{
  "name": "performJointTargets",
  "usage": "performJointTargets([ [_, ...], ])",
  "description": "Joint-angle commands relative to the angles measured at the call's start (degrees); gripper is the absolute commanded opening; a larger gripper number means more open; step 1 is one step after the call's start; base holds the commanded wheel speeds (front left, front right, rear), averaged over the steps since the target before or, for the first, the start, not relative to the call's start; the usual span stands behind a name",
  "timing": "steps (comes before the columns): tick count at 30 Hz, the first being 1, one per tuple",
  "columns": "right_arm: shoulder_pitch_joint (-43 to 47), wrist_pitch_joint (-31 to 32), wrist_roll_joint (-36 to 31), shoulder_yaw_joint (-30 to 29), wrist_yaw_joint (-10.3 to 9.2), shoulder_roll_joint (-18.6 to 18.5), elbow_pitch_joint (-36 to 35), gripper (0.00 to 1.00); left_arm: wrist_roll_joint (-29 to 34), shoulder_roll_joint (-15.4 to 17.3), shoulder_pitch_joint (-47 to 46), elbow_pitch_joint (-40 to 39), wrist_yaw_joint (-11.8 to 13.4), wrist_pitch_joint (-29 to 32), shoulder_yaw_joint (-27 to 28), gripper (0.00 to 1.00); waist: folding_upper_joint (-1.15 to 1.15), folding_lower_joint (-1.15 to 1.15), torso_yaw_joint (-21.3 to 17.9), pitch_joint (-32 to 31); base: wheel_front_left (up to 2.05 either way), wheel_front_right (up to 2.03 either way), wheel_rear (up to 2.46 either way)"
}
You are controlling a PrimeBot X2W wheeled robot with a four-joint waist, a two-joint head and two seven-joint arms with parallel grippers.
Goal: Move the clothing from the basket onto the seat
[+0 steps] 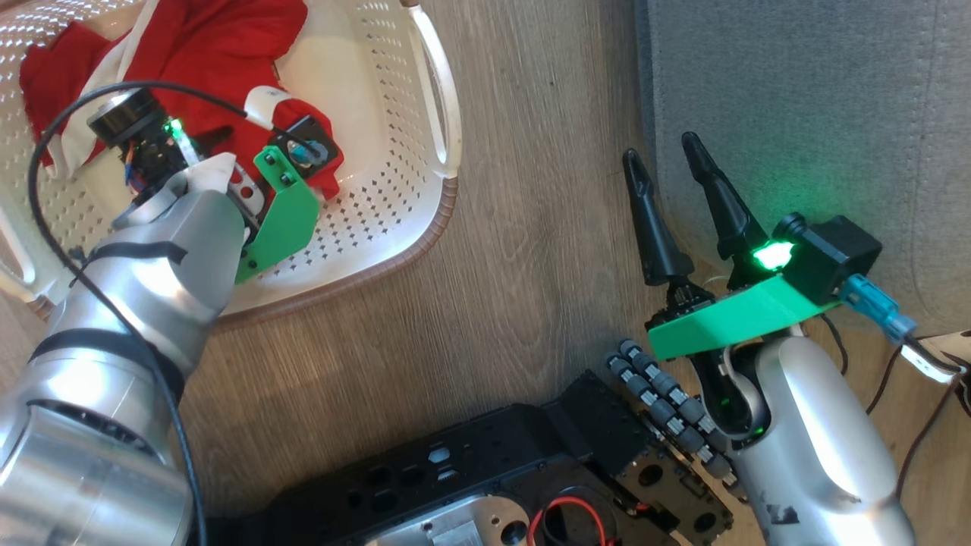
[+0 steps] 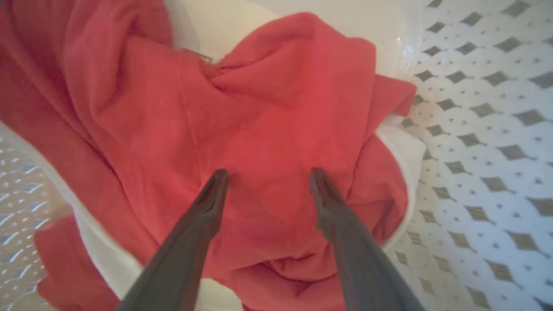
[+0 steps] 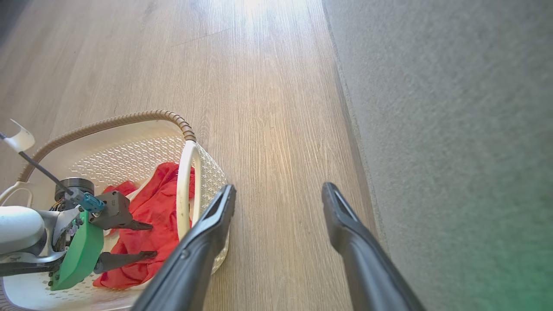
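Inside the basket (image 1: 394,220) the red clothing (image 1: 205,45) lies bunched. Left gripper (image 2: 268,172) is spread wide, tips at the fabric, nothing pinched. Right gripper (image 1: 662,148) is wide and empty beside the seat (image 1: 796,114). Transfer looks unstarted: grasp, lift and carry are all left.

Left gripper (image 2: 268,172) and right gripper (image 1: 660,148), jaws apart (both wide open)

We count one basket (image 1: 379,250) with two handles (image 1: 444,91), one seat (image 1: 796,114) and one red heap of clothing (image 1: 220,45); how many garments are in it we cannot tell. We count a left gripper (image 2: 268,172) and a right gripper (image 1: 662,148), two fingers on each.
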Motion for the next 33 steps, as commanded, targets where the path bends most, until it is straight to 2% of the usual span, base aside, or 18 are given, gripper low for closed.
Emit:
performJointTargets([
  [1, 4.2, -0.3, 1.2, -1.1, -0.11, -0.9, 0.2, 1.0, -0.5, 1.0, 1.2, -0.4, 0.0, 0.6, -0.4, 1.0, 0.0, 0.0, 0.1, 0.3, 0.0, 0.0, 0.0],
  [8, 4.8, -0.3, 1.4, -0.7, -0.11, -0.9, 0.1, 1.0, -4.2, 3.3, 0.9, -0.4, 0.0, 4.5, -3.1, 1.0, 0.0, 0.0, -0.1, 1.0, 0.0, 0.0, 0.0],
  [14, 5.5, -0.3, 2.6, -0.7, -0.11, -0.9, -0.7, 1.0, -4.2, 4.5, 0.3, -0.4, 0.7, 5.9, -3.8, 1.0, 0.0, 0.0, 0.0, 1.7, 0.0, 0.0, 0.0],
  [21, 6.1, -0.3, 2.8, -0.7, -0.11, -0.9, -1.4, 1.0, -4.7, 4.8, 0.2, -0.4, 3.7, 8.5, -4.0, 1.0, 0.0, 0.0, 0.0, 2.2, 0.0, 0.0, 0.0],
  [22, 6.2, -0.3, 3.1, -0.9, -0.11, -0.9, -1.5, 1.0, -4.7, 4.9, 0.1, -0.4, 3.9, 9.0, -4.2, 0.67, 0.0, 0.0, 0.0, 2.3, 0.0, 0.0, 0.0],
  [23, 6.4, -0.3, 3.3, -0.9, -0.11, -0.9, -1.6, 1.0, -4.8, 4.9, 0.0, -0.4, 4.1, 9.4, -4.2, 0.43, 0.0, 0.0, 0.0, 2.3, 0.0, 0.0, 0.0],
  [24, 6.5, -0.3, 3.3, -0.7, -0.11, -0.9, -1.5, 1.0, -5.0, 4.9, -0.1, -0.4, 4.3, 9.7, -4.1, 0.25, 0.0, 0.0, 0.0, 2.3, 0.0, 0.0, 0.0],
  [25, 6.6, -0.3, 3.3, -0.5, -0.11, -0.9, -1.4, 1.0, -5.2, 4.8, -0.1, -0.4, 4.5, 10.0, -4.1, 0.0, 0.0, 0.0, 0.0, 2.3, 0.0, 0.0, 0.0],
  [33, 5.6, -0.3, 4.0, -0.5, -0.11, -0.9, -1.6, 1.0, -6.9, 5.0, -0.7, -0.4, 5.5, 9.3, -3.5, 0.0, 0.0, 0.0, -0.1, 2.1, 0.0, 0.0, 0.0],
])
